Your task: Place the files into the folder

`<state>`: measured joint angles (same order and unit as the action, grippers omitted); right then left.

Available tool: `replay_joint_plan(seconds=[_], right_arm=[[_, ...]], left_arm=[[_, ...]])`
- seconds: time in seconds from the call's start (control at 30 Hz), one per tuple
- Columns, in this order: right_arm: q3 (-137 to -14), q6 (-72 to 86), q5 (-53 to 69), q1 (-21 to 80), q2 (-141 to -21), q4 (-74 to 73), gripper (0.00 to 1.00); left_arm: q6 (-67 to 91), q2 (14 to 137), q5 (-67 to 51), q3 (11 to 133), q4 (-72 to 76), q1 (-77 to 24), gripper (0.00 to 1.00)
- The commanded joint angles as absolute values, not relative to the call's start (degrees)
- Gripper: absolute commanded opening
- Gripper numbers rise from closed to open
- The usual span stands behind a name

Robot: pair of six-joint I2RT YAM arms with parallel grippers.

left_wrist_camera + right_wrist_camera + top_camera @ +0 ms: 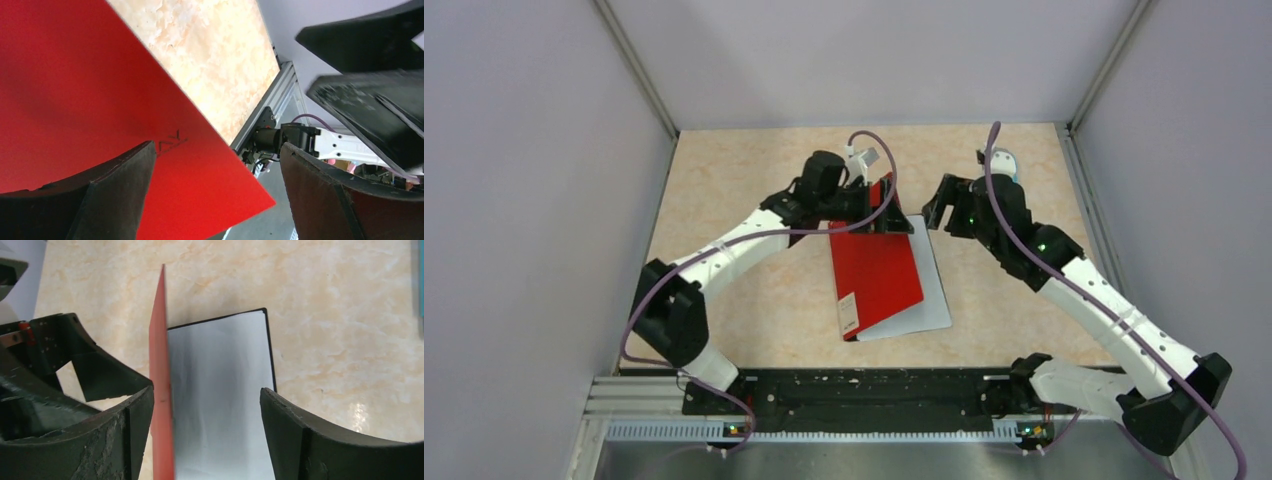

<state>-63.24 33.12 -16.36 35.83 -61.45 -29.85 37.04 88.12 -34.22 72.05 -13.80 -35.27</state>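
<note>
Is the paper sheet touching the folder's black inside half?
Touching: right wrist view shows the paper sheet lying flat on the black half, rim visible.

We've got a beige marbled tabletop [744, 190] across mid-frame, with grey walls [524, 200] at the left, right and top. A small blue object [1002, 160], mostly hidden, sits upper right of centre. A metal rail [824, 430] runs along the bottom.

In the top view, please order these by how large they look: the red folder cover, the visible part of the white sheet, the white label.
1. red folder cover
2. visible part of the white sheet
3. white label, clearly the smallest
</note>
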Motion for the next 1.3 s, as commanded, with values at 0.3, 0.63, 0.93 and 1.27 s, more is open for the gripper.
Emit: replay_joint_plan(seconds=[0.3, 0.63, 0.93, 1.27], right_arm=[[-54.3, 32.6, -18.6, 34.4, -62.8, -29.5, 0.79], [-44.1, 33.9, -8.1, 32.7, -67.7, -18.4, 0.86], [-35.3, 36.5, -6.1, 32.7, -68.4, -14.2, 0.93], [-30.7, 40.7, -1.5, 34.5, -72.7, -9.1, 0.97]], left_arm=[[43.3, 102.1, -31.2, 70.9, -1.7, -38.6, 0.98], [41.2, 97.3, -25.1, 66.5, -7.9, -37.5, 0.98], [39.8, 89.5, -20.8, 62.5, -16.4, -34.8, 0.98], [41.6, 82.7, -10.5, 54.0, -22.4, -34.3, 0.98]])
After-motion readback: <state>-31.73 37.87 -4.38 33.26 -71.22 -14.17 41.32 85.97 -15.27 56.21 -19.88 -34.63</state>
